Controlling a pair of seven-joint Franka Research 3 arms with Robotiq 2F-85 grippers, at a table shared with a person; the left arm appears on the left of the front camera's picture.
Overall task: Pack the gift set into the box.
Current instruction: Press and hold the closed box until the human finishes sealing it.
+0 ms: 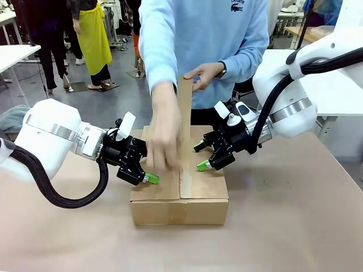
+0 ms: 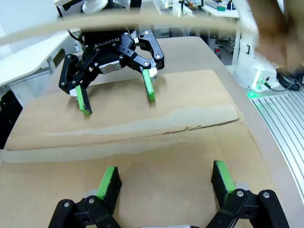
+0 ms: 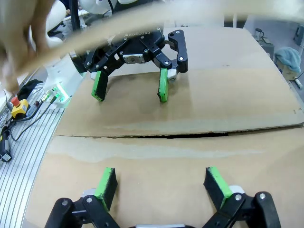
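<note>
The box [image 1: 179,204] stands in the middle of the table with its top flaps folded down. My left gripper [image 1: 144,177] is open, its green pads down on the left flap. From the right, my right gripper [image 1: 201,156] is also open and rests on the right flap. In the left wrist view my left gripper [image 2: 165,172] faces the right gripper [image 2: 118,100] across the seam of the box [image 2: 190,142]. The right wrist view mirrors this: right gripper [image 3: 159,175], left gripper [image 3: 130,93], box [image 3: 237,109]. The gift set is hidden.
A person at the far side holds a tan tape strip [image 1: 185,113] upright over the seam. One hand [image 1: 164,141] moves above the box at the strip's near end and the other hand [image 1: 205,73] holds its top end. Bare table [image 1: 295,226] surrounds the box.
</note>
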